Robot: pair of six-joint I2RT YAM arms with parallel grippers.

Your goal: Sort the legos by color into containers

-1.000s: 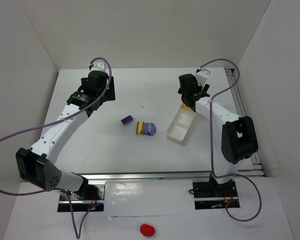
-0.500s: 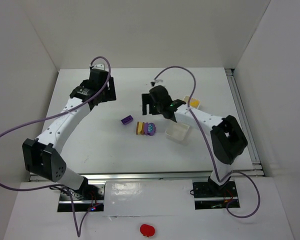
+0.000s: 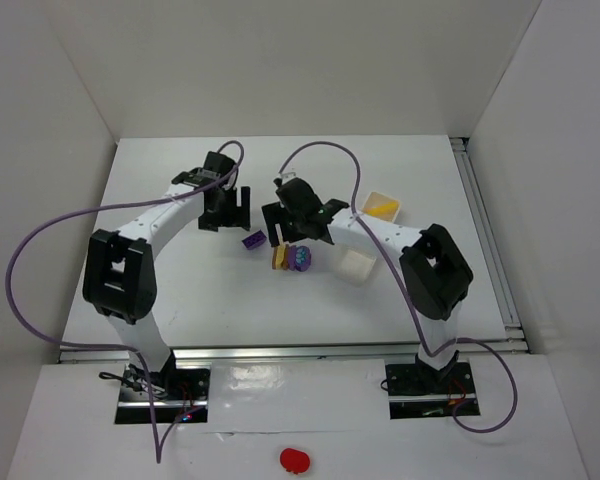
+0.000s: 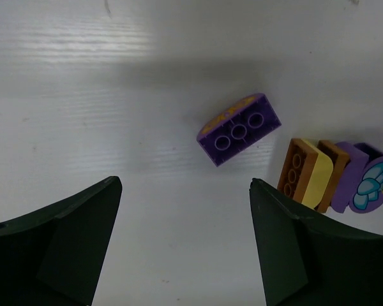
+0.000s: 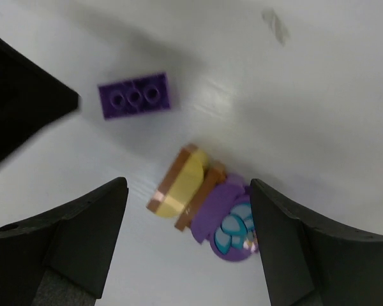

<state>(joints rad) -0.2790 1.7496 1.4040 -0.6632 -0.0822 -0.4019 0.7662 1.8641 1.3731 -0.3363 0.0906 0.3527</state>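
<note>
— How are the fingers of the left gripper (image 3: 235, 208) set?

— They are spread wide and nothing is held between them. In the left wrist view, the purple brick (image 4: 240, 129) is seen lying on the table (image 3: 180, 280) beyond the gap, touched by neither finger.

— And the right gripper (image 3: 278, 222)?

— Its fingers are likewise parted, with nothing gripped. It is held above the cluster of bricks (image 3: 292, 258), which is seen between the fingers in the right wrist view.

— What is the cluster made of?

— Orange and yellow pieces are pressed together, and a purple piece with a pale blue flower is joined at one end.

— Where is the purple brick placed?

— It lies just left of the cluster and slightly farther back, near it but apart, with its hollow underside turned up.

— Where are the trays found?

— The near tray (image 3: 355, 272) is set just right of the cluster. The far tray (image 3: 398, 207) is set farther back and to the right, and a yellow piece (image 3: 382, 210) is held in it.
</note>
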